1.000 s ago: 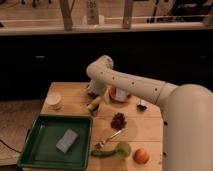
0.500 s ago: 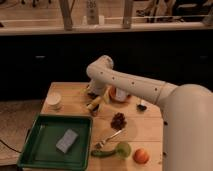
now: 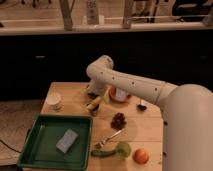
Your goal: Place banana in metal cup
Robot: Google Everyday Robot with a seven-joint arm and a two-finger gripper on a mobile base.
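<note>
The small yellow banana (image 3: pixel 93 105) with dark ends lies on the wooden table (image 3: pixel 75 107), left of the middle. My gripper (image 3: pixel 95 96) hangs from the white arm (image 3: pixel 135 87) right above the banana's far end, well clear of it. A dark shape (image 3: pixel 89 91) just behind the gripper may be the metal cup. It is mostly hidden, so I cannot tell.
A white cup (image 3: pixel 53 100) stands at the left, an orange bowl (image 3: pixel 119 94) right of the gripper. A green tray (image 3: pixel 37 150) holds a grey sponge (image 3: pixel 66 140). Dark grapes (image 3: pixel 118 120), a fork (image 3: pixel 107 139), a green vegetable (image 3: pixel 101 153), a green apple (image 3: pixel 123 148) and an orange (image 3: pixel 140 156) lie in front.
</note>
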